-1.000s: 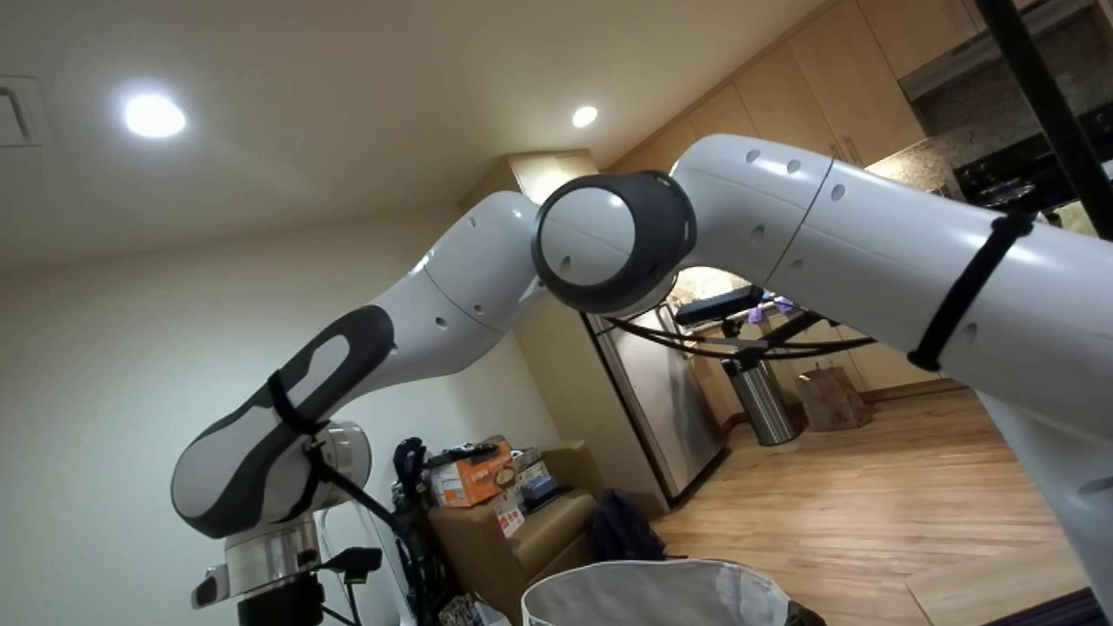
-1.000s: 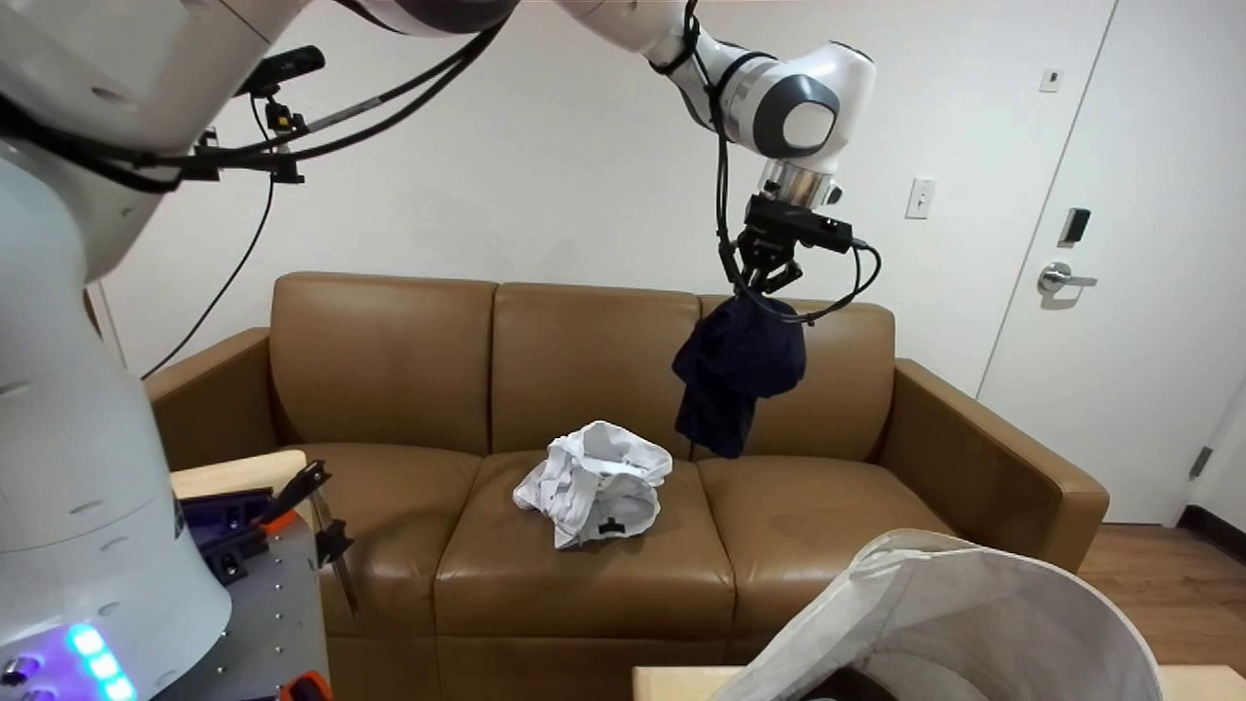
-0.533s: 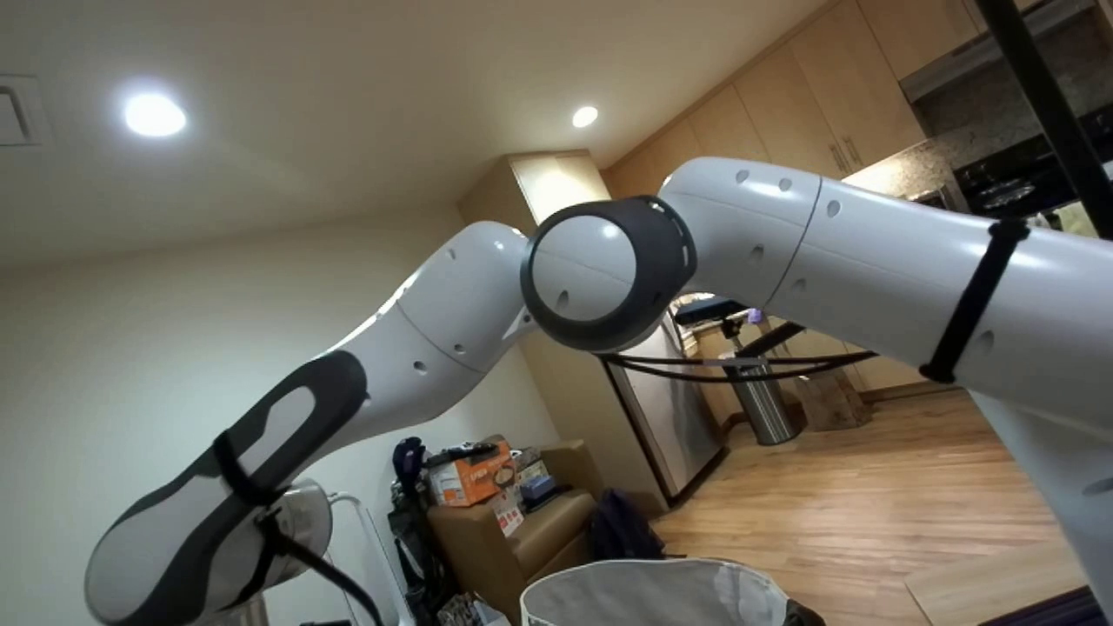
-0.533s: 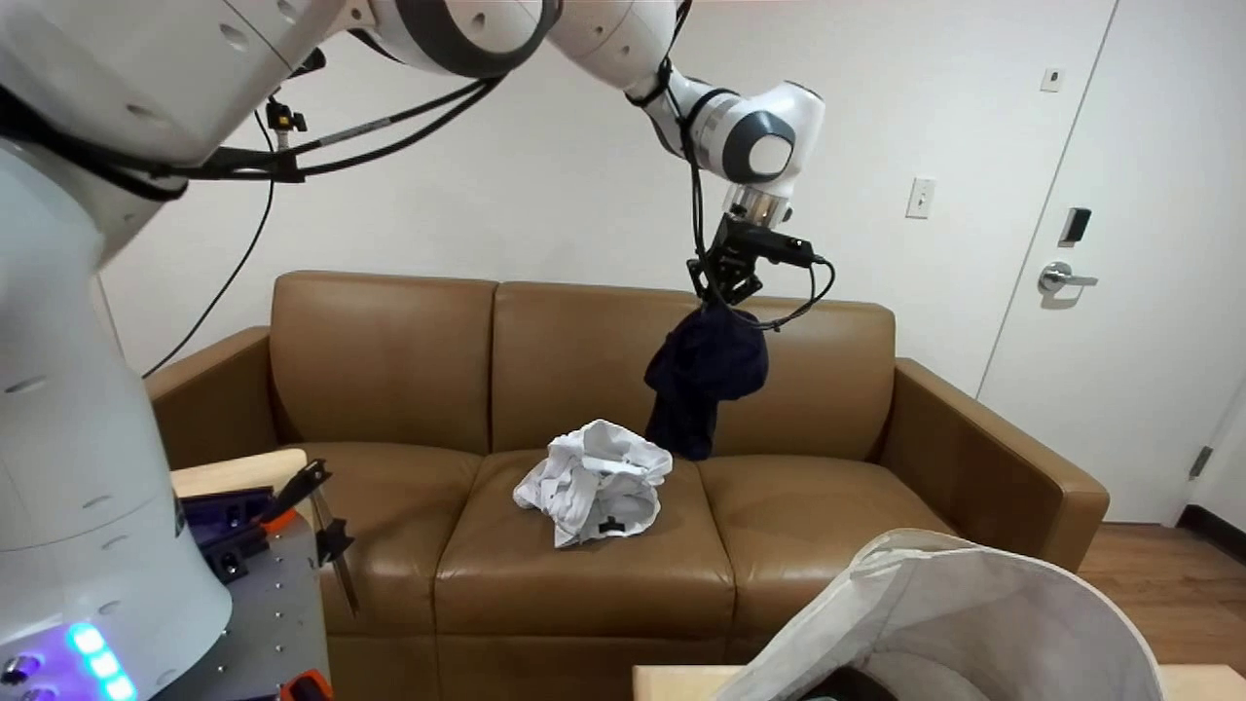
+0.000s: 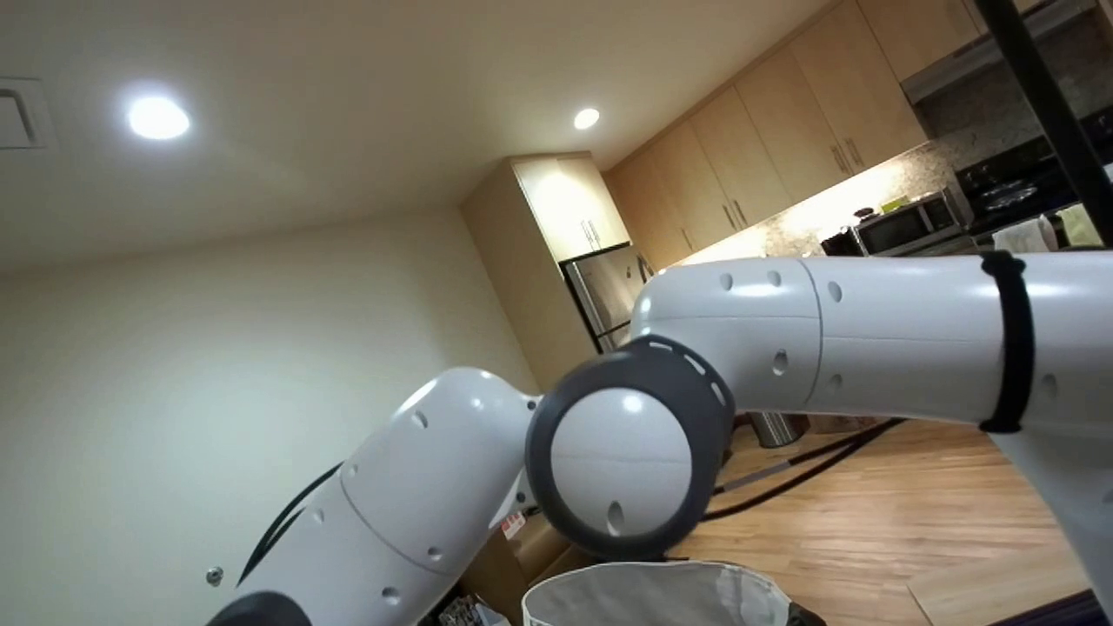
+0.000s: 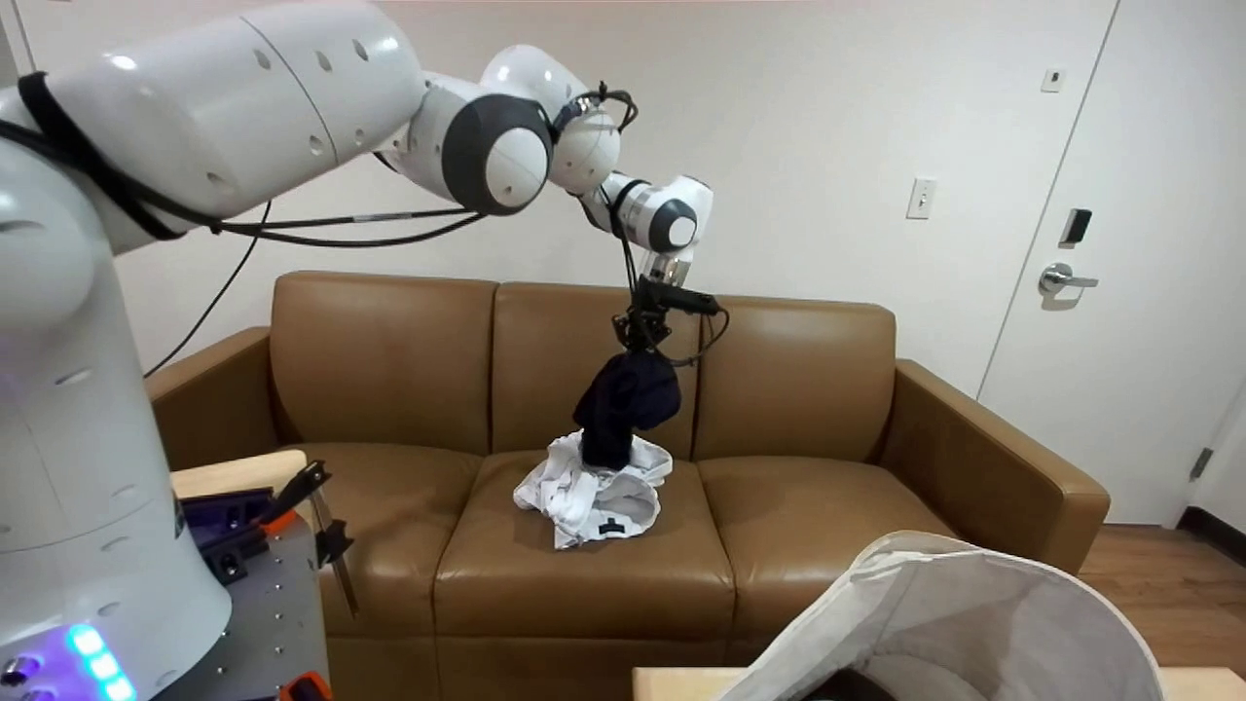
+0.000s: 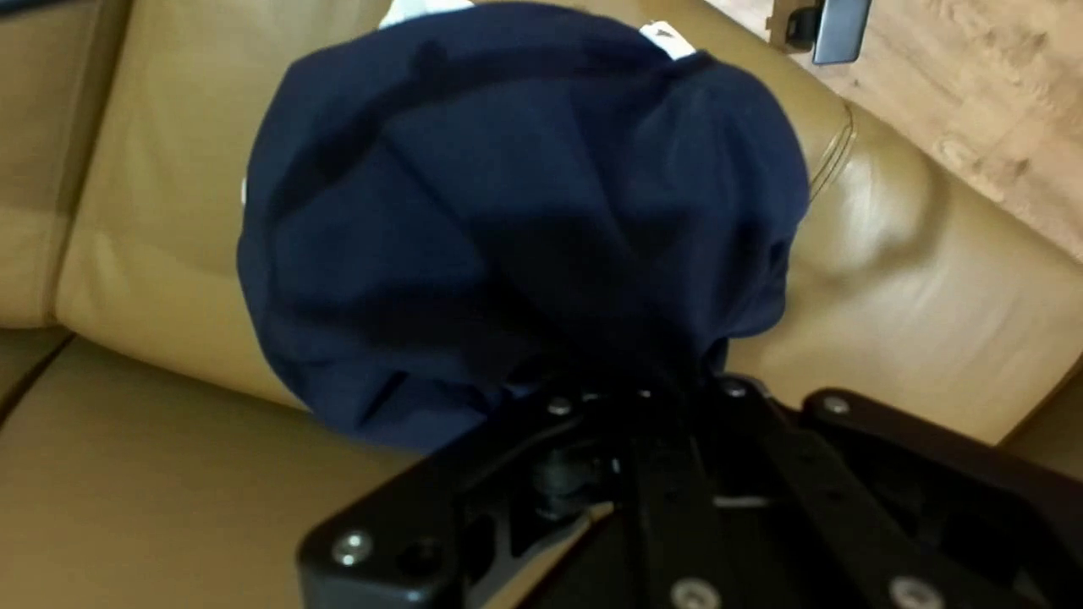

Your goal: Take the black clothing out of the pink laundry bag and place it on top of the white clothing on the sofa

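Note:
The black clothing (image 6: pixel 628 394), dark navy in the views, hangs from my gripper (image 6: pixel 638 348). Its lower end overlaps the white clothing (image 6: pixel 584 501) in an exterior view; I cannot tell whether they touch. The white clothing lies crumpled on the middle seat of the brown sofa (image 6: pixel 389 365). In the wrist view the black clothing (image 7: pixel 525 186) fills the middle and hides nearly all the white clothing (image 7: pixel 423 8). My gripper (image 7: pixel 630 385) is shut on it there; the fingertips are buried in cloth. The laundry bag (image 6: pixel 973 604), whitish here, stands open at the lower right.
A dark item (image 6: pixel 849 685) lies inside the bag. A metal base table (image 6: pixel 277 594) with clamps stands at the left by the robot base. The sofa backrest (image 6: pixel 594 360) is behind the gripper. The bag rim (image 5: pixel 652 569) also shows in an exterior view.
My gripper has moved left and down in an exterior view, carrying the black clothing from above the right seat to over the white clothing. The white clothing and the bag have not moved.

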`<action>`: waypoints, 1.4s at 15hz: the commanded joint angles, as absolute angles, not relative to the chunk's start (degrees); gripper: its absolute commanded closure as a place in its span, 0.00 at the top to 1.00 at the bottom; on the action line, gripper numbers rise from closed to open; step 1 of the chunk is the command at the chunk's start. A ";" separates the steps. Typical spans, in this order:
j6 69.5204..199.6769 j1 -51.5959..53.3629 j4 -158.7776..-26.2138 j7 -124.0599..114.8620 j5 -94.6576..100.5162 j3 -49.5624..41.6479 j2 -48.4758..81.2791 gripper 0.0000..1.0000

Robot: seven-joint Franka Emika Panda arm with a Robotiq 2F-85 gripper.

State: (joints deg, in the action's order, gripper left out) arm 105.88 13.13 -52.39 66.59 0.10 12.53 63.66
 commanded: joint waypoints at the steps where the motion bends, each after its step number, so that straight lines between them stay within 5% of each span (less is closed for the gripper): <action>1: 99.75 13.67 -41.03 77.39 1.46 13.39 73.85 0.04; 10: 92.34 17.93 -29.28 101.38 2.58 12.84 87.72 0.04; 16: 92.95 20.71 -35.69 115.09 2.01 12.18 84.13 0.04; 18: 90.08 20.76 -36.03 119.81 1.80 12.17 84.14 0.32; 21: 85.18 21.08 -34.73 126.74 2.67 11.36 84.13 0.51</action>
